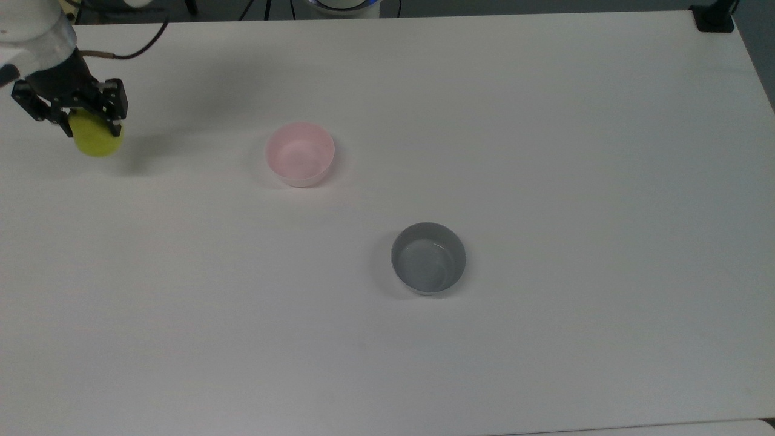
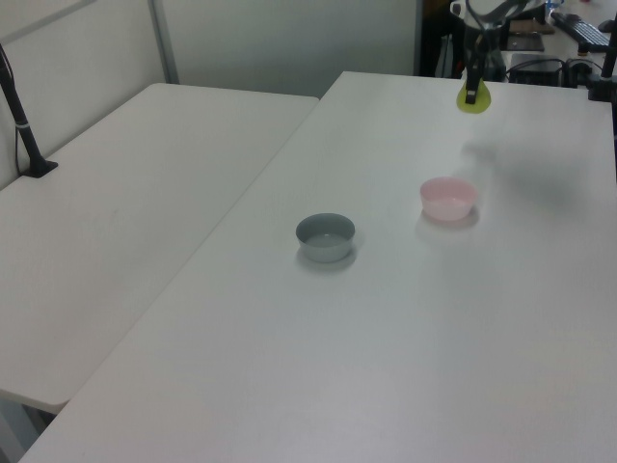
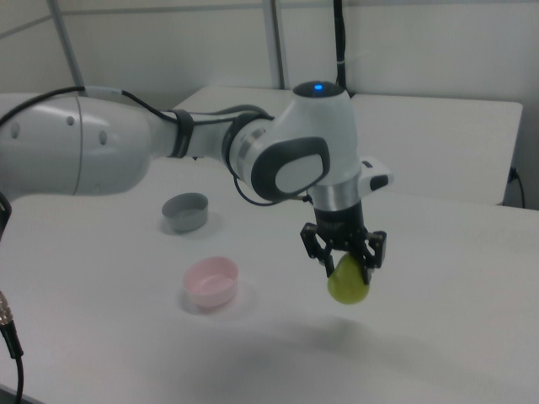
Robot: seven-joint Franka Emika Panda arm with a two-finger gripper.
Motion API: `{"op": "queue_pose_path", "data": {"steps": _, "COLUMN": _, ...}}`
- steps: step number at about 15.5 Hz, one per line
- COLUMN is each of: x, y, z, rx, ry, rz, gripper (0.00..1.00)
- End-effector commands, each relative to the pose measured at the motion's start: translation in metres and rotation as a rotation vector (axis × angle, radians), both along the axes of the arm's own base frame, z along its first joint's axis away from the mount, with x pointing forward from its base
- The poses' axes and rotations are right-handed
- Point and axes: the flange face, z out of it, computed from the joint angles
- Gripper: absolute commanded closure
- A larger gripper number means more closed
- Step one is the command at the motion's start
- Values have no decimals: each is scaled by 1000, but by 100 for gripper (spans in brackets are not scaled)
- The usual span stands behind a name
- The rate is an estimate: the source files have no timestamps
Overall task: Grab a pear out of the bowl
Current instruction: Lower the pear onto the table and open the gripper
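My gripper [image 1: 91,127] [image 3: 347,268] [image 2: 471,93] is shut on the yellow-green pear [image 1: 97,140] [image 3: 348,284] [image 2: 473,100], which hangs below the fingers above the table. In the top view it is at the far left, well to the left of the pale pink bowl [image 1: 300,154]. The pink bowl [image 3: 211,281] [image 2: 447,198] stands empty on the table, apart from the gripper. In the right view the pear hangs to the right of that bowl.
An empty grey bowl [image 1: 428,258] [image 2: 325,236] [image 3: 184,211] stands on the white table [image 1: 545,151], to the pink bowl's lower right in the top view. A second table [image 2: 116,222] adjoins in the left view. A black mount [image 1: 714,17] sits at the top view's upper right corner.
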Motion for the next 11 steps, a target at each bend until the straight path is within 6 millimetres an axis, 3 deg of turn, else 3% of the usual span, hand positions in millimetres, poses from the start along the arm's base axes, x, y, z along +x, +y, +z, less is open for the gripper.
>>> {"op": "queue_pose_path", "data": {"steps": 1, "x": -2, "y": -3, "z": -26, "rx": -5, "ry": -34, "rz": -42, "gripper": 89}}
{"op": "queue_pose_path", "data": {"steps": 3, "x": 2, "y": -4, "z": -51, "rx": 1, "ry": -9, "rz": -62, "gripper": 89}}
{"op": "queue_pose_path", "data": {"steps": 9, "x": 9, "y": -3, "z": -74, "rx": 5, "ry": -24, "rz": -74, "gripper": 87}}
{"op": "queue_pose_path", "data": {"steps": 11, "x": 9, "y": -3, "z": -78, "rx": 8, "ry": -16, "rz": -71, "gripper": 76}}
